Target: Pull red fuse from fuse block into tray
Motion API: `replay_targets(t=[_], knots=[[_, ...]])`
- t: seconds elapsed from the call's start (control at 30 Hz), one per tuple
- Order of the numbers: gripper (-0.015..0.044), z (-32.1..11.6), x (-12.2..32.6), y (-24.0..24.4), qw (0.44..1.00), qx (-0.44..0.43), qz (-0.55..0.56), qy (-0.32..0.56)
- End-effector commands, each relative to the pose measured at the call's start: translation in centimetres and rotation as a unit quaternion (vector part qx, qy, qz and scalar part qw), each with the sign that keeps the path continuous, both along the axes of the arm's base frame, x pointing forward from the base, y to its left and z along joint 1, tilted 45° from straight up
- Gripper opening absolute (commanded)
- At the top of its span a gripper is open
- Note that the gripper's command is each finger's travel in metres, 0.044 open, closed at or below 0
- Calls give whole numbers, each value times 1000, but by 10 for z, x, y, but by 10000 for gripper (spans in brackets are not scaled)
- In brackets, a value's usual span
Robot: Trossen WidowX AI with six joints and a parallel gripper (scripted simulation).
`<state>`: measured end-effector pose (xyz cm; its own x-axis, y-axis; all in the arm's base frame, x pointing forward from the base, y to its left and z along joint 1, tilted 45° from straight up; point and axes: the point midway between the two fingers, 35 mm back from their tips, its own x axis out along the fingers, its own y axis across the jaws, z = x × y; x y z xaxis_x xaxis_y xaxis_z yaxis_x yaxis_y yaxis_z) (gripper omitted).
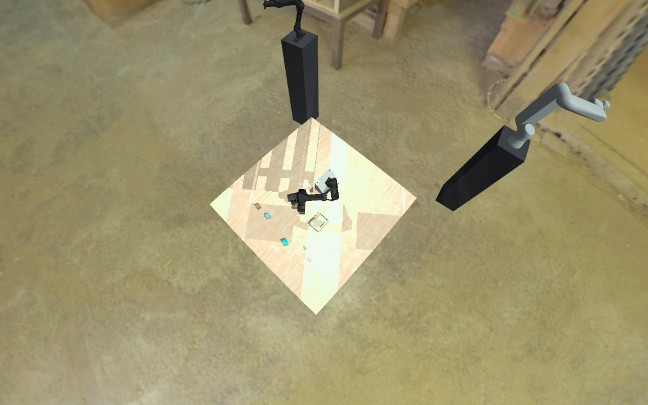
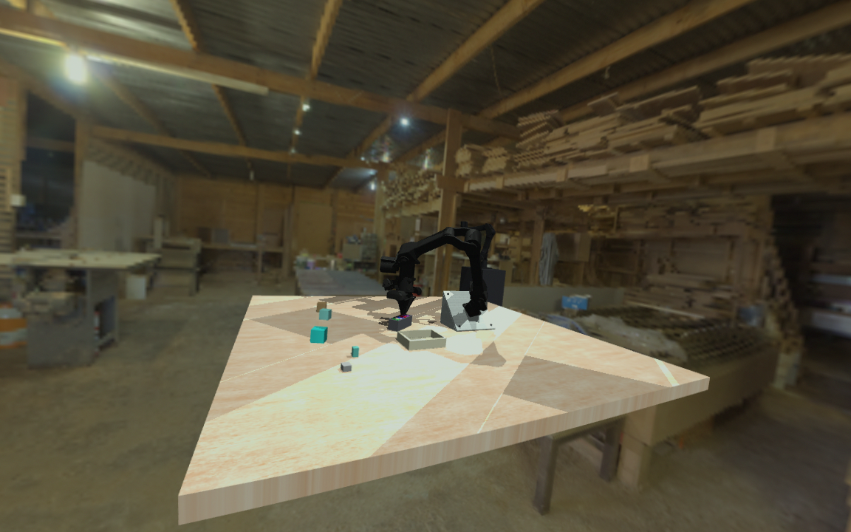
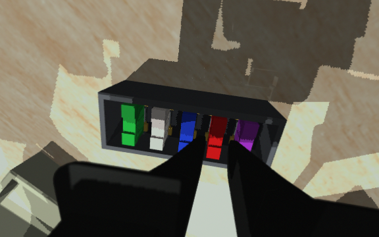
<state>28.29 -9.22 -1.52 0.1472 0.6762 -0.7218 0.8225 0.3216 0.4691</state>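
Sawdust-coloured workshop floor surrounds a pale wooden table point(image 1: 346, 236) in the top view. On it the dark arm reaches out from its white base, and the gripper point(image 1: 300, 207) hangs over the spot where the fuse block would be; the block itself is hidden under the arm. The tray point(image 1: 318, 221) sits just beside that spot, toward the lower right.

From the exterior view, timber racks fill the background. The gripper point(image 2: 405, 308) points straight down, close above the fuse block point(image 2: 400, 322). The tray point(image 2: 421, 338) lies just beside the block, toward the camera, and small cubes are scattered well apart to the block's left.

Looking down the wrist view, the block point(image 3: 189, 95) holds five fuses in a row: green, white, blue, red and purple. The red fuse point(image 3: 216, 138) is seated in its slot, between the blue fuse point(image 3: 187, 131) and the purple fuse point(image 3: 247, 134). The gripper point(image 3: 215, 146) is set to a narrow gap and holds nothing; its two tips straddle the red fuse without closing on it, and whether they touch the neighbours cannot be told.

The fuse looks small, stiff and light, probably smooth-sided and snug in its slot. The best hold seems to be across the flat faces of its raised top, with the pull kept vertical, since the neighbours stand very near.
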Motion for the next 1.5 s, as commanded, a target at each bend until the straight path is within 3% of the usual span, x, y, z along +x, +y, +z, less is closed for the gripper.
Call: replay_targets(t=[0.0, 0.9, 1.27, 1.47], knots=[[73, -2, 0, 2, 1000, 4, -3, 3], [73, -9, 1, 9, 1000, 4, -3, 3], [0, -8, 1, 8, 1000, 1, 0, 1], [0, -7, 1, 7, 1000, 1, 0, 1]])
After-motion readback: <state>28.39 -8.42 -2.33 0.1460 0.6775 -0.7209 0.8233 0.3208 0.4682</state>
